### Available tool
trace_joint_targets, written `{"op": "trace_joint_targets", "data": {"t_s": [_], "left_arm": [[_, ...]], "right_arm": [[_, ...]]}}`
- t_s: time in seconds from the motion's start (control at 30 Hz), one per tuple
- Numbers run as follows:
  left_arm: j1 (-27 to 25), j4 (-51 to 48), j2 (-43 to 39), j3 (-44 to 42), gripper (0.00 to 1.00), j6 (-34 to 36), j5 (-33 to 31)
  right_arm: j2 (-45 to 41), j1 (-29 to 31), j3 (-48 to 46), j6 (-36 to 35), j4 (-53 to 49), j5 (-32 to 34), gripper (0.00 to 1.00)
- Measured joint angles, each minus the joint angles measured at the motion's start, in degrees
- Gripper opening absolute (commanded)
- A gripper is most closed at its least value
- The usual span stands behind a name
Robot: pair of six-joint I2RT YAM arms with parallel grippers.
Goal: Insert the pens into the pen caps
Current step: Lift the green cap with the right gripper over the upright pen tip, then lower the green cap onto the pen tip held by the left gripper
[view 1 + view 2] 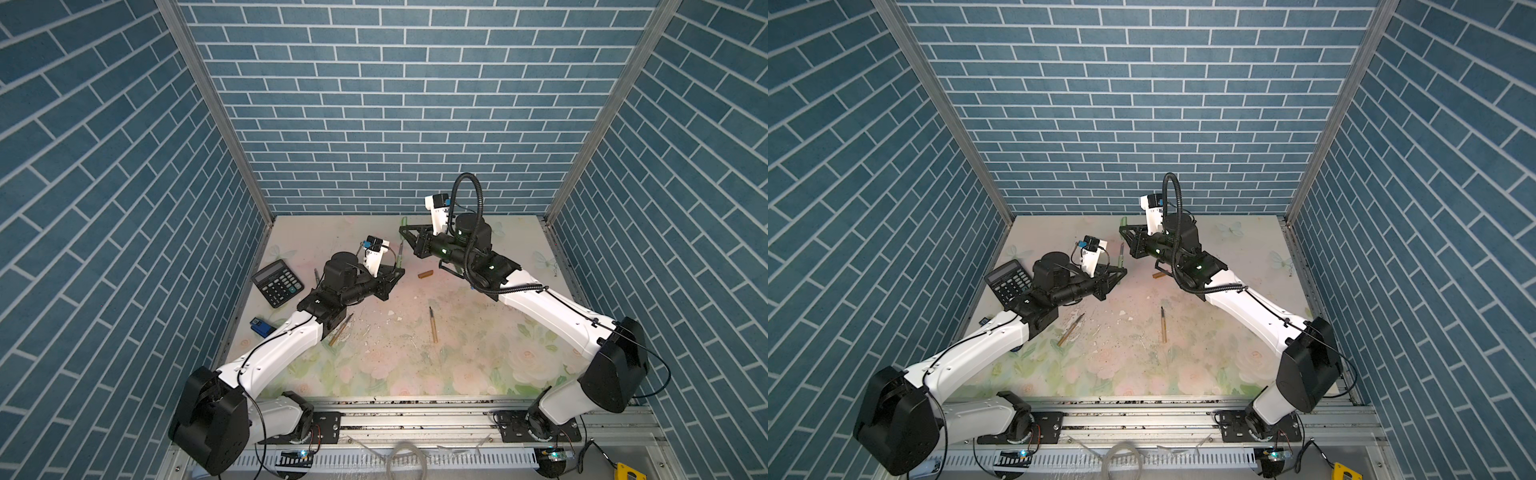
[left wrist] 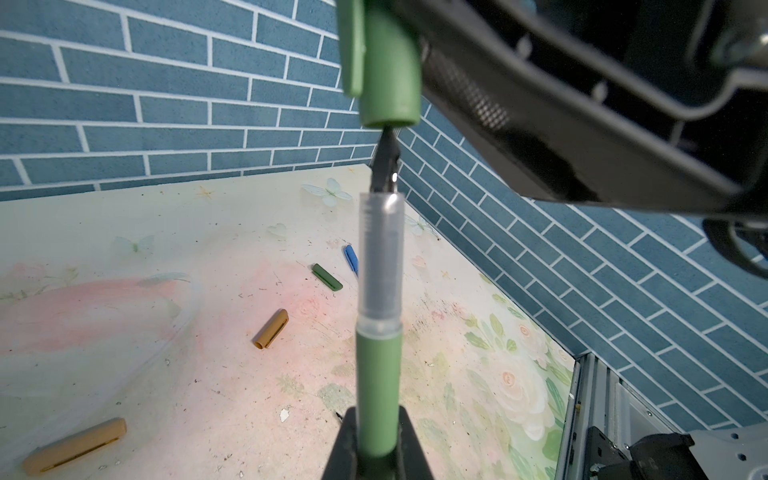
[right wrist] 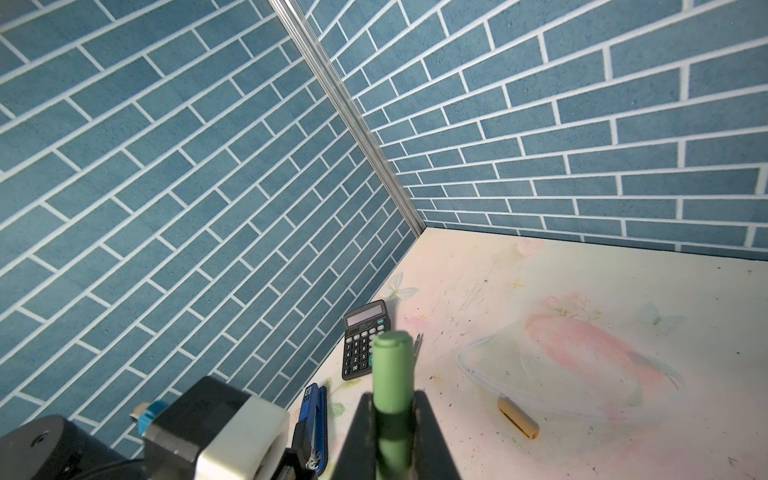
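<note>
My left gripper (image 2: 376, 449) is shut on a green pen (image 2: 379, 395) with a clear grip section and a dark tip. In both top views this pen (image 1: 400, 255) (image 1: 1121, 255) stands up from the left gripper (image 1: 399, 272). My right gripper (image 3: 392, 419) (image 1: 402, 230) is shut on a green pen cap (image 3: 392, 374) (image 2: 388, 70). The pen tip sits right at the cap's open mouth. Two tan pens (image 1: 433, 326) (image 1: 340, 330) lie on the mat. Loose caps lie there too: orange-brown (image 2: 272, 328), tan (image 2: 75, 446), dark green (image 2: 327, 277), blue (image 2: 351, 258).
A black calculator (image 1: 277, 282) and a blue stapler (image 1: 261, 326) lie along the left wall. Blue brick walls close in three sides. The floral mat (image 1: 415, 374) is scuffed and speckled with debris. A metal rail (image 1: 415, 409) runs along the front edge.
</note>
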Motion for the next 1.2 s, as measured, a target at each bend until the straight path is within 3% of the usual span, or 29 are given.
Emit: {"op": "trace_joint_targets", "data": {"t_s": [1.2], "left_arm": [[-0.1, -2.1, -2.3, -0.8, 0.00, -2.4, -2.3]], "right_arm": [[1.0, 1.4, -4.5, 3.4, 7.3, -0.9, 0.14]]}}
